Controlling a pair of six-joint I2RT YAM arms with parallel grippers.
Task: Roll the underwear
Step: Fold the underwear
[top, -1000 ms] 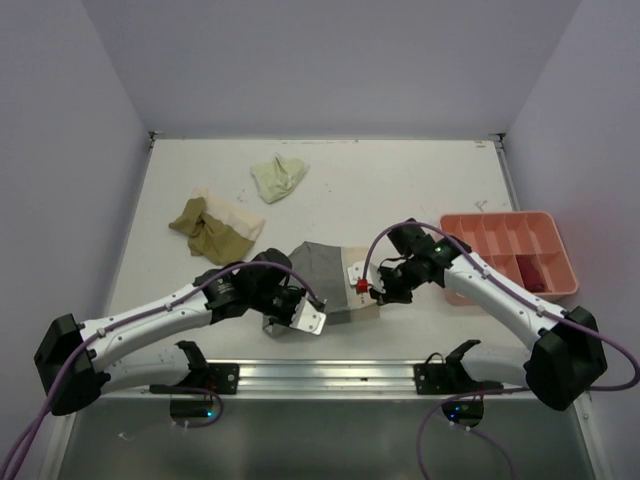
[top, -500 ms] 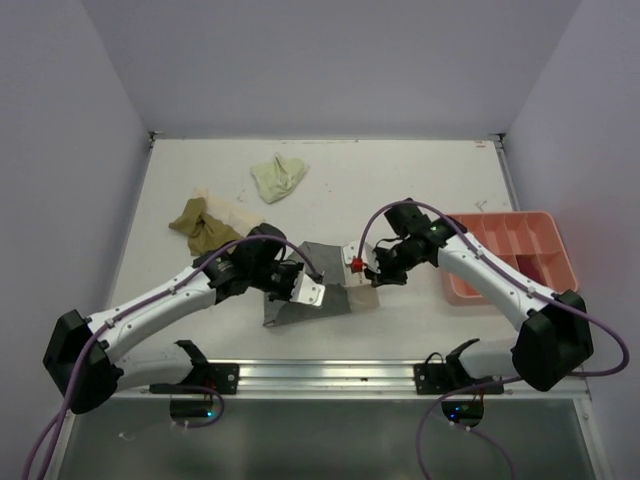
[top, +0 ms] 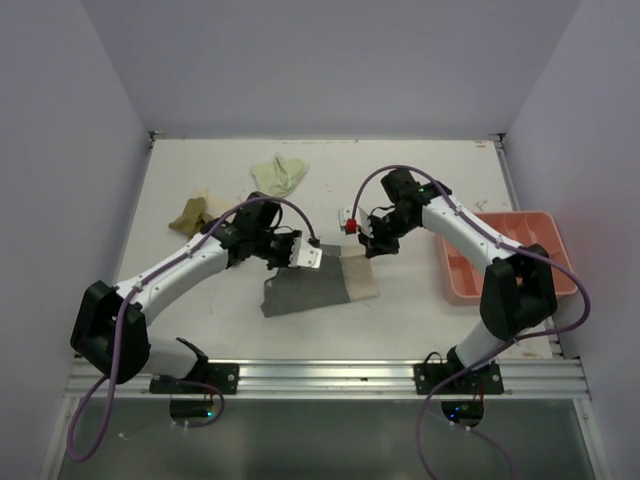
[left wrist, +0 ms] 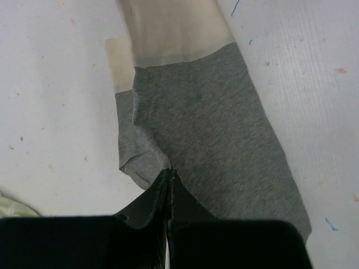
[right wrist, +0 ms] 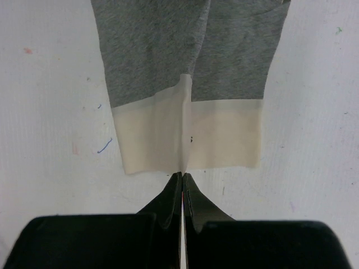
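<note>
Grey underwear (top: 312, 292) is being folded over on the white desk (top: 430, 180), nearest the arm bases and roughly midway between the two arms, with its cream waistband (right wrist: 190, 140) at the right end. Both hands hold the garment by its lifted near edge, carrying it towards the far edge. The left hand (left wrist: 169, 175) has its fingers pressed together, with the edge of the grey cloth pinched between the tips and the fabric rucked into a small ridge just ahead of them. The right hand (right wrist: 182, 178) is likewise clamped tight, nipping the waistband's outer rim, and a raised crease runs from its tips across the cream band into the grey. To the right, near the desk's edge, sits a salmon-pink compartment tray (top: 550, 235), partly crossed by the right arm. Farther back on the left, an olive-tan garment (top: 190, 215) lies bunched just beyond the left arm. A pale yellow-green garment (top: 278, 176) lies crumpled farther still, well apart from the grey piece.
</note>
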